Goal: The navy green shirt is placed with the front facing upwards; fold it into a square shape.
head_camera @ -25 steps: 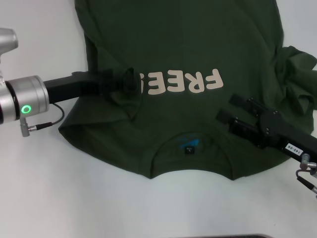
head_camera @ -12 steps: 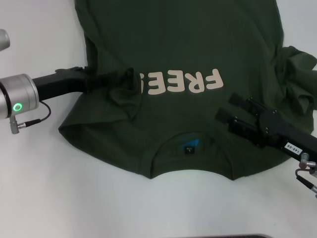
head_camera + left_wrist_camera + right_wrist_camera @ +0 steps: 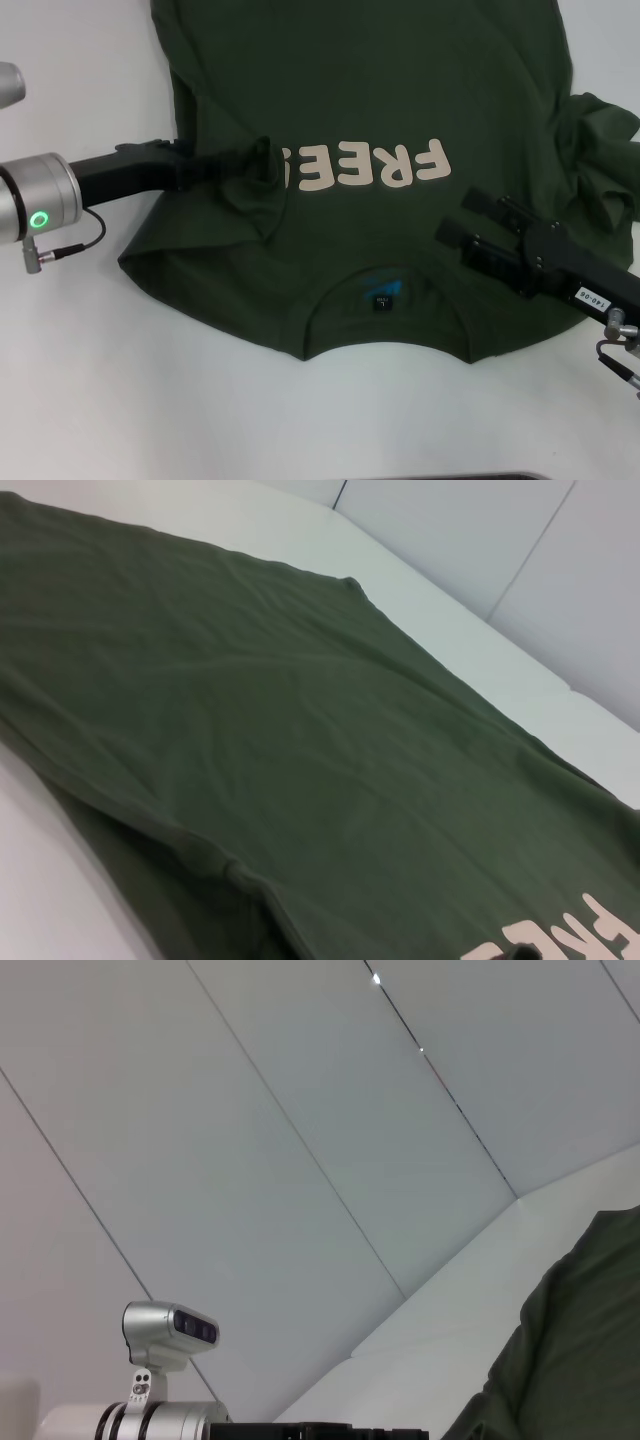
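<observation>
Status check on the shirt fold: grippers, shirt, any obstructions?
Left gripper shut on a bunched fold of the dark olive-green cotton T-shirt beside the lettering. Right gripper open, over the shirt's right shoulder. Nothing in the way.

Olive-green shirt [image 3: 380,90], cream lettering [image 3: 365,167]

We look up past pale wall panels [image 3: 300,1130] crossed by thin diagonal seams, two small glints of light lying along one seam. A white table [image 3: 430,1330] runs below the wall, and a fold of the navy green shirt [image 3: 570,1350] lies dark on it. Farther off stands the left arm [image 3: 150,1400], silver, with a small camera head mounted above it.
</observation>
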Tool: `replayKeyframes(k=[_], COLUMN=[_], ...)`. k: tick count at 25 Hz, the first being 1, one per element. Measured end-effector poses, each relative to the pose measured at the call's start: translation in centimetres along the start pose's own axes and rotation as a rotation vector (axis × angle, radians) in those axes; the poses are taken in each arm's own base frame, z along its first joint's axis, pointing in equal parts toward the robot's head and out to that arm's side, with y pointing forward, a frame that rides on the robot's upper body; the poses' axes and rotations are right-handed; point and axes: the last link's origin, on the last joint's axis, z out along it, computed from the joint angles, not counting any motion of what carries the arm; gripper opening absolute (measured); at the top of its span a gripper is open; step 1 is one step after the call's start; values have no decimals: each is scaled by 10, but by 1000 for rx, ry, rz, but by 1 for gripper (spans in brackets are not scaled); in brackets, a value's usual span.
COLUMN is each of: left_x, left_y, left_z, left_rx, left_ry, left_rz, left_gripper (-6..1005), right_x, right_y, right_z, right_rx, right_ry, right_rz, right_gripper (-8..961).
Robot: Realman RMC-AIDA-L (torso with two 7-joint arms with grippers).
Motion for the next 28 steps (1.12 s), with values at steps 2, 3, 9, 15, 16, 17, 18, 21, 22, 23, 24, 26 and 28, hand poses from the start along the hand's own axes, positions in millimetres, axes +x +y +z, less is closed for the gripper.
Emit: replayKeyframes(k=[2, 3, 9, 15, 16, 17, 18, 21, 22, 23, 24, 26, 28], left_x=[0, 0, 0, 0, 0, 0, 0, 1, 1, 1, 1, 0, 0], left_y=[1, 1, 3, 0, 0, -1, -1, -1, 0, 0, 1, 2, 3], left_z=[0, 0, -1, -1, -1, -1, -1, -1, -1, 0, 0, 0, 2], left_rx=[-3, -7, -24, -3, -2, -2, -1, 0, 0, -1, -5, -14, -19], left_ry=[-3, -4, -7, -5, -5, -4, -4, -1, -1, -1, -3, -15, -28], left_rz=[0, 0, -2, 0, 0, 0, -1, -1, 1, 4, 6, 16, 24], left_gripper=[810, 810, 810, 810, 810, 810, 810, 810, 810, 810, 785, 734, 683], right_x=[0, 0, 0, 0, 0, 0, 0, 0, -1, -1, -1, -1, -1], right_y=[0, 0, 0, 0, 0, 0, 0, 0, 0, 0, 0, 0, 0], right_z=[0, 0, 0, 0, 0, 0, 0, 0, 0, 0, 0, 0, 0], right_rx=[0, 1, 2, 1, 1, 1, 0, 0, 0, 0, 0, -1, -2], right_ry=[-1, -2, -2, -3, -3, -3, -3, -3, -3, -4, -4, -4, -4], right_rz=[0, 0, 0, 0, 0, 0, 0, 0, 0, 0, 0, 0, 0], right_gripper=[912, 911, 911, 911, 912, 912, 912, 912, 912, 912, 912, 911, 911])
